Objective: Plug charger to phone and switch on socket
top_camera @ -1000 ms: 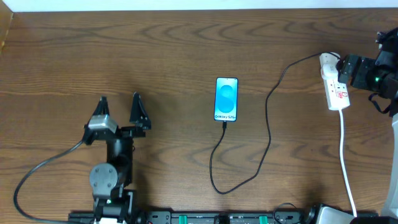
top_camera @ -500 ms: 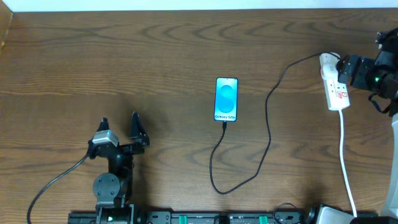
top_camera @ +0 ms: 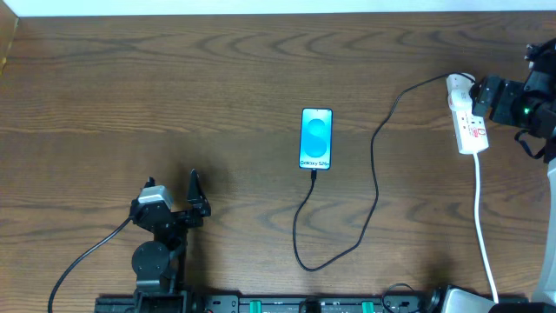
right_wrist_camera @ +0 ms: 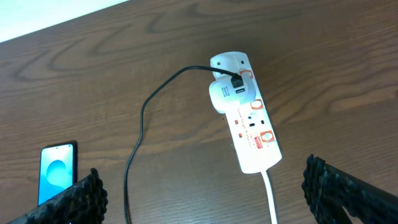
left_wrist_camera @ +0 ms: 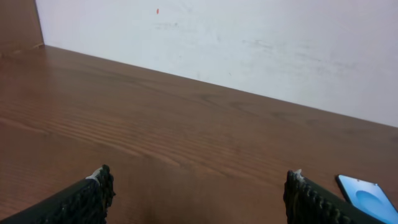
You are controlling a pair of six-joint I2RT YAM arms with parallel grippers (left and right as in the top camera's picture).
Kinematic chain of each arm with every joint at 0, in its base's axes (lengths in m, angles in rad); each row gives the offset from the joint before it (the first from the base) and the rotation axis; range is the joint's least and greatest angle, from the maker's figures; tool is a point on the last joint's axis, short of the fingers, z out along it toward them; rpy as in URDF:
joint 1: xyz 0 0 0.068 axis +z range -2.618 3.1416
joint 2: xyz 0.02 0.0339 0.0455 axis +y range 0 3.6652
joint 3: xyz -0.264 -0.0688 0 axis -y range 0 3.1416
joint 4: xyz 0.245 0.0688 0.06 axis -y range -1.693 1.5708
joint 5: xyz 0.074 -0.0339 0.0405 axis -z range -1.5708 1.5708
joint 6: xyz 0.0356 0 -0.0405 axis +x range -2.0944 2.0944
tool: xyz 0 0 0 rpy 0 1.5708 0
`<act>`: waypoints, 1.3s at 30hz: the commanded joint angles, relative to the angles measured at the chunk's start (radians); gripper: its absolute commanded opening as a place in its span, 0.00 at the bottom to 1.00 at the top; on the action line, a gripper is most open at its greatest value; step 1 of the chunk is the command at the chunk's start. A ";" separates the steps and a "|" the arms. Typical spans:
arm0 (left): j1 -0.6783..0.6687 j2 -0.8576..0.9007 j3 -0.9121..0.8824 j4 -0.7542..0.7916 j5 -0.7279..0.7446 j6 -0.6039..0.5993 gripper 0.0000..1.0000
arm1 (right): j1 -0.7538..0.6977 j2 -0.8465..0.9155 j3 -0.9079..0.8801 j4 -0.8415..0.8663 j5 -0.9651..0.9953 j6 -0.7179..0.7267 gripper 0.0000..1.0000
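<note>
A brown wood-grain counter (top_camera: 174,78) fills the view. Along its far edge stands a plain white wall (left_wrist_camera: 249,37) bearing a tiny red speck (left_wrist_camera: 157,10). A wooden side panel (left_wrist_camera: 18,25) rises at the far left corner. A black rail (top_camera: 287,304) with green clips (top_camera: 256,306) runs along the near edge.

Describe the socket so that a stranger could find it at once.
Look at the right edge of the wooden table. The socket is a narrow white strip there, with a white cord. Red markings and the thin black charger plugged in set it apart.
</note>
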 commanded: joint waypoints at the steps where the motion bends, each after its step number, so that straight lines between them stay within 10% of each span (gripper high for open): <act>1: 0.005 -0.010 -0.011 -0.051 0.015 0.103 0.88 | 0.006 0.000 0.001 -0.001 0.000 0.013 0.99; 39: 0.005 -0.008 -0.011 -0.048 0.018 0.104 0.88 | 0.006 0.000 0.001 -0.001 0.000 0.013 0.99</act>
